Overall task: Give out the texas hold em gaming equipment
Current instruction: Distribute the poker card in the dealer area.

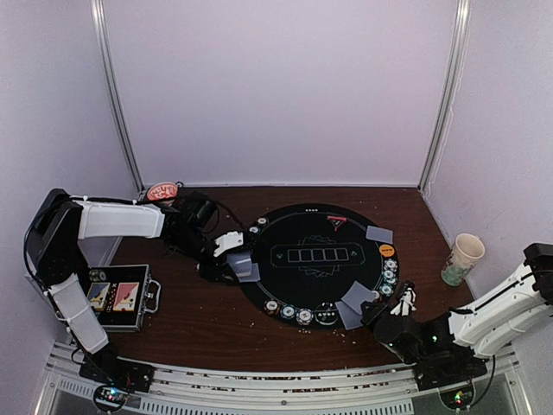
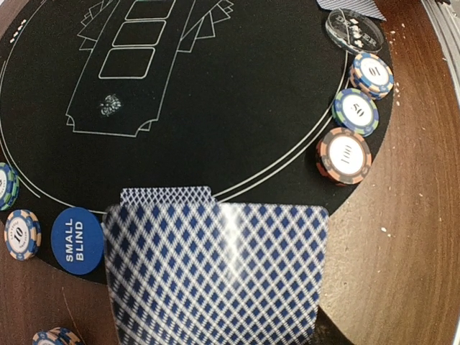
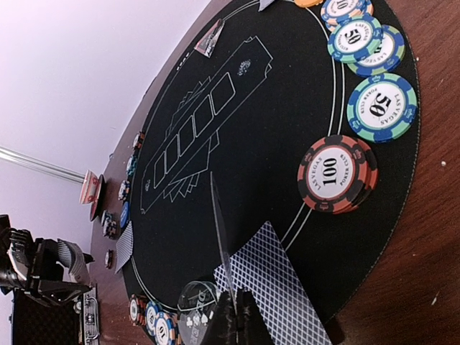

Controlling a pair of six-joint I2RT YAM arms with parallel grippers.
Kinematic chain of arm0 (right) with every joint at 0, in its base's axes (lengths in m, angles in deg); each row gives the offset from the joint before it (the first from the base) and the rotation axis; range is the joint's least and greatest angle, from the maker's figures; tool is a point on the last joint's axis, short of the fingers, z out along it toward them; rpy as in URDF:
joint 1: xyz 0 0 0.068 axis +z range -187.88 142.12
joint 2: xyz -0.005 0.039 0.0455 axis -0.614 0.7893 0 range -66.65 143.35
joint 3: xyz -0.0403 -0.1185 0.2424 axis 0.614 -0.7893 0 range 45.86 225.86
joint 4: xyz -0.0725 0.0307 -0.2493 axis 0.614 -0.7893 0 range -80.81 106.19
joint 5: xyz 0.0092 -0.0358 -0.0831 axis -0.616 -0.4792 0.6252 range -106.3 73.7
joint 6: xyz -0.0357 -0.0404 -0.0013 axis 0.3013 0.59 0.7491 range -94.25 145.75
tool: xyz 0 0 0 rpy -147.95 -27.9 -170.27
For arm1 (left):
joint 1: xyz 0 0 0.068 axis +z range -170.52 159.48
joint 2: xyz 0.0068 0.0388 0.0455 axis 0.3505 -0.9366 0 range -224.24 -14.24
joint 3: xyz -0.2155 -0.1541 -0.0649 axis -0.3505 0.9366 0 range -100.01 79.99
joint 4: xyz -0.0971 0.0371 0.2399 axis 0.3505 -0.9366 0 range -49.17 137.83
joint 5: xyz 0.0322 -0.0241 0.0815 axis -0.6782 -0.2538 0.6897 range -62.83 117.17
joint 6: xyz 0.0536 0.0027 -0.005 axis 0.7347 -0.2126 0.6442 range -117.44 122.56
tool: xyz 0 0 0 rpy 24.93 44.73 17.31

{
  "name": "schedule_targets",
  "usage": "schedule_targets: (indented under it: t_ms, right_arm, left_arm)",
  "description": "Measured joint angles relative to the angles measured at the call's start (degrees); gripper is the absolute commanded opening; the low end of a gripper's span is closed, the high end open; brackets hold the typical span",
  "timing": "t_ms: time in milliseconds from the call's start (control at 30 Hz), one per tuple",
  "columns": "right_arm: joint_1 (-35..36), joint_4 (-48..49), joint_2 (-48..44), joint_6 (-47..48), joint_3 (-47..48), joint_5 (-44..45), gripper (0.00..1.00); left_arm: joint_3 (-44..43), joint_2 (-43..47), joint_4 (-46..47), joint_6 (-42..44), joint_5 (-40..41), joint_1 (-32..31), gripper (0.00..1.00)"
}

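A round black poker mat (image 1: 285,281) lies mid-table. My left gripper (image 1: 226,249) is at the mat's left edge, half open at a blue-backed card (image 2: 215,280) that fills the lower left wrist view and hides the fingers; another card (image 2: 165,195) lies under it, beside the blue small-blind button (image 2: 77,240). My right gripper (image 3: 237,320) is at the mat's near right edge, shut on a card (image 3: 221,230) held edge-on above a card (image 3: 287,284) lying flat. Striped chips (image 3: 336,175) and a clear dealer button (image 3: 195,305) line the rim.
A black case (image 1: 121,298) with two card packs sits near left. A red bowl (image 1: 162,191) stands at the back left, a paper cup (image 1: 462,258) at the right. On the mat are an orange button (image 1: 386,251), a red-triangle marker (image 1: 335,223) and a far card (image 1: 378,233).
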Motion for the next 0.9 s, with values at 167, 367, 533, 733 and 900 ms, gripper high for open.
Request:
schedule_targets:
  t_ms: [167, 367, 533, 733, 900]
  right_arm:
    - [0.5, 0.0, 1.5, -0.6, 0.4, -0.4, 0.03]
    - [1.1, 0.0, 2.9, -0.5, 2.1, -1.0, 0.06]
    - [1.5, -0.8, 3.4, -0.5, 3.7, -1.4, 0.12]
    - [2.7, -5.1, 3.4, -0.9, 5.6, -1.4, 0.14]
    - [4.2, -9.9, 2.4, -2.0, 6.6, -1.2, 0.15]
  left_arm:
    - [0.0, -0.2, 0.0, 0.0, 0.0, 0.0, 0.49]
    - [0.0, -0.2, 0.0, 0.0, 0.0, 0.0, 0.49]
    - [0.0, -0.2, 0.0, 0.0, 0.0, 0.0, 0.49]
    - [0.0, -0.2, 0.0, 0.0, 0.0, 0.0, 0.49]
    - [0.0, -0.2, 0.0, 0.0, 0.0, 0.0, 0.49]
